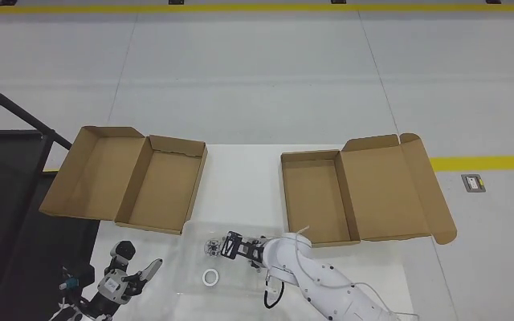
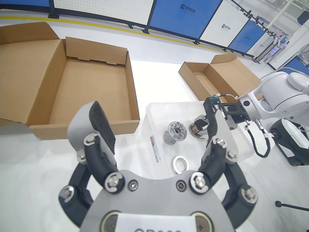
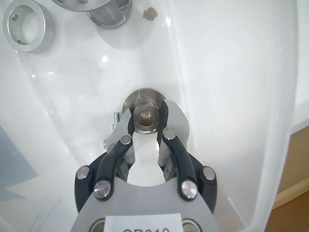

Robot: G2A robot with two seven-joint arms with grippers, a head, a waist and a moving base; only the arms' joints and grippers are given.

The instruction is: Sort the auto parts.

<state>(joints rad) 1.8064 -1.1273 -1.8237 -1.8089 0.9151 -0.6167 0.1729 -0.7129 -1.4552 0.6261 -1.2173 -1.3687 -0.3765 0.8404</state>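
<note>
Contact: right gripper (image 3: 146, 121) pinches the flanged steel bushing (image 3: 144, 98) by its hub inside the clear plastic bin (image 3: 241, 97), likely for lifting. Left gripper (image 2: 157, 121) hangs open beside the bin, keeping clear.

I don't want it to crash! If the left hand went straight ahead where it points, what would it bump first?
Probably nothing on the table, since it points out above the clear bin and the boxes, though depth is hard to judge.
</note>
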